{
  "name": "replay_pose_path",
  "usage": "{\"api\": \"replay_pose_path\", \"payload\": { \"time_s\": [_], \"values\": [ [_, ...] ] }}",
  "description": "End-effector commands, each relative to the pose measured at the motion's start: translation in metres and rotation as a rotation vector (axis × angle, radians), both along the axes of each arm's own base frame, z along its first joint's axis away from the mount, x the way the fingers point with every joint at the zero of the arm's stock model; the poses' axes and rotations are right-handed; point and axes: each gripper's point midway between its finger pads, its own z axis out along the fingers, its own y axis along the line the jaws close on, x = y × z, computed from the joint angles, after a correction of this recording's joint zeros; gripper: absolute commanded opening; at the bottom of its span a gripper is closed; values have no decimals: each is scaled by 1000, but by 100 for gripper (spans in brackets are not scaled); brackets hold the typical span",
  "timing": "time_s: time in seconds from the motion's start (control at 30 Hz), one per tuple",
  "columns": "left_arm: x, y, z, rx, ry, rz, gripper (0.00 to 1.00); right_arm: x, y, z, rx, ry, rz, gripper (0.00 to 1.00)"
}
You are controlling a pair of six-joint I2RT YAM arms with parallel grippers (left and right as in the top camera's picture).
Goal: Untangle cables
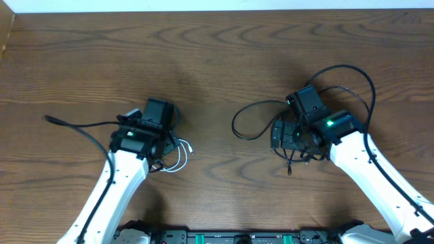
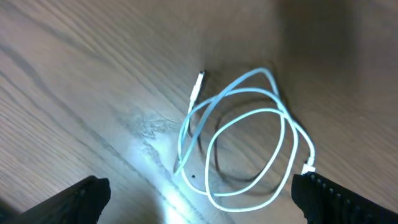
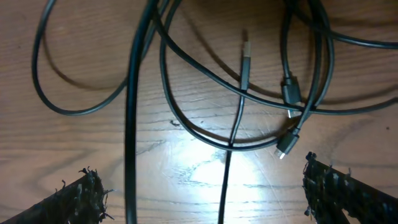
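Observation:
The white cable (image 2: 249,134) lies coiled in loose loops on the wooden table, and it also shows in the overhead view (image 1: 179,158). My left gripper (image 2: 205,202) is open right above it, one finger on each side of the coil, holding nothing; overhead it sits at the coil's left (image 1: 154,140). The black cables (image 3: 205,81) lie crossed over each other, with several plug ends (image 3: 291,93) among them. My right gripper (image 3: 214,199) is open just above them and empty. Overhead, a black loop (image 1: 245,120) reaches left from the right gripper (image 1: 291,135).
The left arm's own black cable loops out to its left, above the table. A thicker black cable (image 1: 359,78) arcs behind the right arm. A pale wall edge (image 1: 217,5) runs along the table's far side.

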Motion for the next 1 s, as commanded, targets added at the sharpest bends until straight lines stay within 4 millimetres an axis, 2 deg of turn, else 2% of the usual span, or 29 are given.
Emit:
{"api": "replay_pose_path", "payload": {
  "time_s": [0.0,0.2,0.37,0.7,0.87,0.97],
  "values": [
    [-7,2,-14,-8,21,51,98,1,-4,1,-26,-9,-10,99],
    [-14,-5,-42,-54,39,20,98,2,-6,1,-38,-15,-14,99],
    [-12,-5,-59,-59,5,20,98,2,-6,1,-38,-15,-14,99],
    [-7,2,-71,-29,-50,28,99,2,-6,1,-38,-16,-14,99],
    [-7,1,-76,-33,-66,28,90,2,-6,1,-38,-15,-14,99],
    [-3,1,-76,-37,-79,27,88,2,-6,1,-38,-15,-14,99]
  ]
}}
